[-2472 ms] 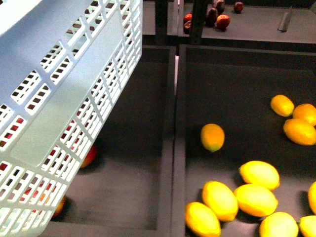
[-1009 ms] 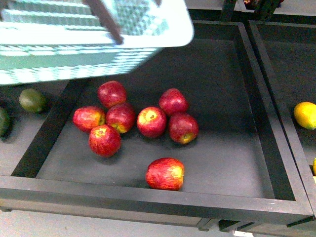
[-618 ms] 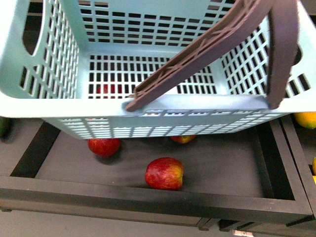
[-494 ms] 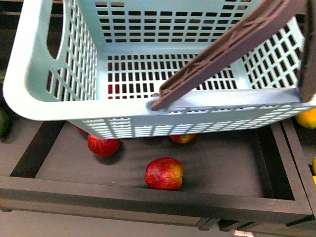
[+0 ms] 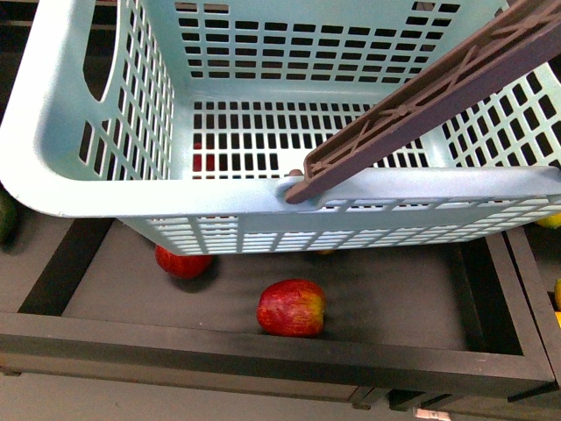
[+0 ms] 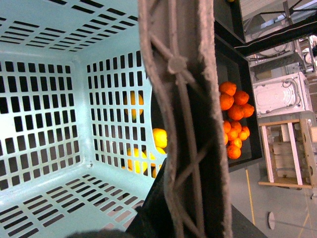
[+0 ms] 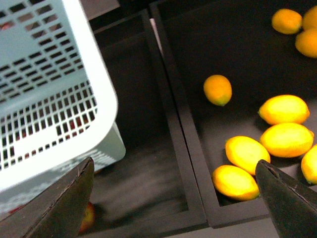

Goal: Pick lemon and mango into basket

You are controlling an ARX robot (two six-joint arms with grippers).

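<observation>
Basket (image 5: 263,189): hanging in the air above the black tray (image 5: 263,351) of red apples (image 5: 291,308), tilted toward the camera, with nothing inside it.
Change: over the last second it has only shifted slightly. Its near rim still hides most of the apples.
Handle (image 5: 421,105): one brown ribbed bar runs from the near rim up to the right; in the left wrist view it passes right in front of the lens.
Left claw: the fingers are not clearly shown, so I cannot tell whether it pinches the handle, though the hanging basket suggests it.
Right claw (image 7: 173,163): fingers spread wide with nothing between them, over the divider beside the lemon compartment.
Lemons (image 7: 287,140): several lie in the next compartment to the right, apart from the basket.
Mango: none I can name; a dark green fruit (image 5: 4,219) at the left edge is mostly cut off.
Meaning: the carrier hangs nearly still and picking has not begun — a lemon looks the likelier first grab for the free claw.
</observation>
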